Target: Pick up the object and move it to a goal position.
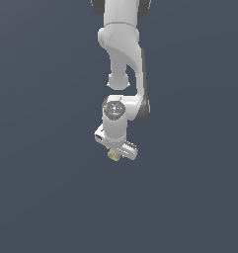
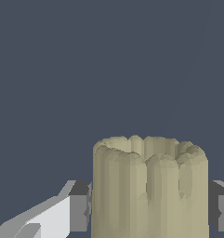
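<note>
The white arm (image 1: 121, 54) reaches down from the top edge of the exterior view, where its base is cut off. Under the gripper (image 1: 115, 154), only a sliver of the tan block (image 1: 112, 155) peeks out; the fingers are too small to make out there. In the wrist view the block (image 2: 149, 188) sits between two dark finger pads (image 2: 80, 207), one pressed against each side, so the claw is clamped on it. The block's lower part runs out of frame.
</note>
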`<state>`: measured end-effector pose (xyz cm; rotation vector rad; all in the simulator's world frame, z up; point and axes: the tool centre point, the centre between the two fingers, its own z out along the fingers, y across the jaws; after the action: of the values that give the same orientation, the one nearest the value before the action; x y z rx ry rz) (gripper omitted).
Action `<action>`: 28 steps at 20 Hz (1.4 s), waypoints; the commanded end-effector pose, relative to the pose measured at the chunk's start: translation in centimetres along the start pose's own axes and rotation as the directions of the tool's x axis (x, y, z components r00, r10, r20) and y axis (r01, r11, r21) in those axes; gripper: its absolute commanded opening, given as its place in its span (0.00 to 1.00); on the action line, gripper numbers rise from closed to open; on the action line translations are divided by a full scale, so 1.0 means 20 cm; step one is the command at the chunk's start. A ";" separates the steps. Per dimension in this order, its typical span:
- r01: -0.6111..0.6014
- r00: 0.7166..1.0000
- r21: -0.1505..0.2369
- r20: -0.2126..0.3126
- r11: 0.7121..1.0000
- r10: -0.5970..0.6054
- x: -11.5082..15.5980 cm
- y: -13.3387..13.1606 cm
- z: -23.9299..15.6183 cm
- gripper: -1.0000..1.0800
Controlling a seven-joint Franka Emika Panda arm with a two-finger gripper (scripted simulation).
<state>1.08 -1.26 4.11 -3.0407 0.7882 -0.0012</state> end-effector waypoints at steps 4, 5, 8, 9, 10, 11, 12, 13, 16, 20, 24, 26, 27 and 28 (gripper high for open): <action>0.000 1.000 0.000 0.000 1.000 0.000 0.00 0.00 0.00 0.00; 0.000 1.000 0.000 0.000 1.000 0.000 0.00 0.00 -0.01 0.00; 0.000 1.000 0.000 0.000 1.000 0.000 0.00 0.00 -0.04 0.00; 0.000 1.000 0.000 0.000 1.000 0.000 0.00 0.00 -0.06 0.00; 0.000 1.000 0.000 0.000 1.000 0.000 0.00 -0.01 -0.08 0.00; 0.000 1.000 0.000 0.000 1.000 0.000 0.00 -0.01 -0.10 0.00; 0.000 1.000 0.000 0.000 1.000 0.000 0.00 -0.01 -0.13 0.00; 0.000 1.000 0.000 0.000 1.000 0.000 0.00 -0.01 -0.16 0.00; -0.001 1.000 0.000 0.000 1.000 0.001 0.01 -0.02 -0.28 0.00; -0.001 1.000 0.000 0.000 1.000 0.001 0.01 -0.03 -0.47 0.00; -0.001 1.000 -0.001 0.000 1.000 0.001 0.02 -0.05 -0.70 0.00; -0.001 1.000 -0.001 0.000 1.000 0.001 0.03 -0.06 -0.81 0.00; -0.001 1.000 -0.001 0.000 1.000 0.001 0.03 -0.06 -0.86 0.00; -0.001 1.000 -0.001 0.000 1.000 0.001 0.04 -0.06 -0.91 0.00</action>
<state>2.24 -0.54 20.68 -3.0406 0.7896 -0.0026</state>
